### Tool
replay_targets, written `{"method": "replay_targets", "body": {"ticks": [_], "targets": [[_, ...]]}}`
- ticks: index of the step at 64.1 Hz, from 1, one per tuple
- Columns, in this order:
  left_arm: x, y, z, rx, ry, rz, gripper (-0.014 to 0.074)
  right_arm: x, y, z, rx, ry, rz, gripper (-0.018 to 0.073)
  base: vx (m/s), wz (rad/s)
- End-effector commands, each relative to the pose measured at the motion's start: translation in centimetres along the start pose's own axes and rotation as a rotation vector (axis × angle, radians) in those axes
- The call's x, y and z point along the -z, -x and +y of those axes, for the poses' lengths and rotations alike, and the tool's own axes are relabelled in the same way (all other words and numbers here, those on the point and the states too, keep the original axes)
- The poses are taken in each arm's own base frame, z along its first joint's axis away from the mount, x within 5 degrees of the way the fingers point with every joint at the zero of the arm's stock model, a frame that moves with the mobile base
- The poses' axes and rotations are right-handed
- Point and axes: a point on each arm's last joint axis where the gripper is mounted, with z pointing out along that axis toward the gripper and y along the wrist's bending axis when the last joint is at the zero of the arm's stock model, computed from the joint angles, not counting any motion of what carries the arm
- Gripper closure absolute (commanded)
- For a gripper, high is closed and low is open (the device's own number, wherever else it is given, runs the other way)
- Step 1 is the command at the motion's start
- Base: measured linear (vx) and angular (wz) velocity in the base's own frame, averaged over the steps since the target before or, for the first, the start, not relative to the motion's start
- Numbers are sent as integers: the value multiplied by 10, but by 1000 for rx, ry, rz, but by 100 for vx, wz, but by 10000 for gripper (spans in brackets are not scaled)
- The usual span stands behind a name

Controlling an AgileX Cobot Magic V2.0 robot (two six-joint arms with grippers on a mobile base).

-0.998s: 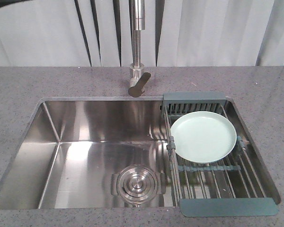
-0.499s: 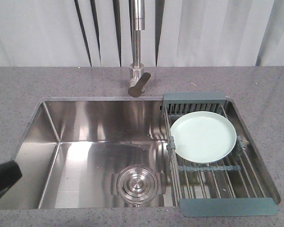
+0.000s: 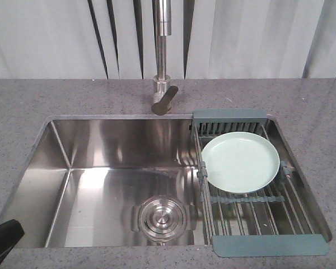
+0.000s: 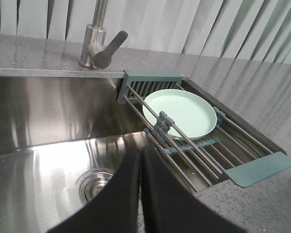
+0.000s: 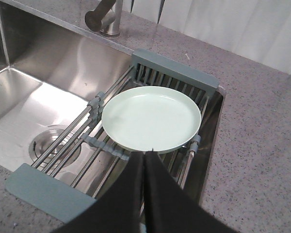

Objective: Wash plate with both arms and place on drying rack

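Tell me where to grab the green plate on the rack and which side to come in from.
Grip the plate by its raised rim at the near edge, the part closest to the right hand, whose fingers are closed just in front of it. It lies flat, face up, on the drying rack wires, so a rim pinch probably suits best, one finger over the lip and one sliding under between the wires.

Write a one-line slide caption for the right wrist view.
Shut right gripper poised near the mint-green plate lying flat on the drying rack over the steel sink.
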Motion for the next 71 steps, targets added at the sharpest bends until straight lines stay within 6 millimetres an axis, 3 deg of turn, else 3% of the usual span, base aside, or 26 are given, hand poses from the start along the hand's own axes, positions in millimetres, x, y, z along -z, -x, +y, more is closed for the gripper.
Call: {"method": "replay_targets", "body": {"ticks": [1, 54, 60, 71], "targets": [[1, 9, -2, 7, 7, -37, 603, 3, 10, -3, 4, -26, -55, 566, 0, 0], [1, 11, -2, 24, 5, -53, 603, 3, 8, -2, 4, -13, -39, 566, 0, 0], [1, 17, -1, 102, 3, -126, 603, 3, 8, -2, 4, -12, -38, 566, 0, 0], [6, 38, -3, 398, -80, -348, 603, 3, 8, -2, 4, -11, -37, 566, 0, 0]]}}
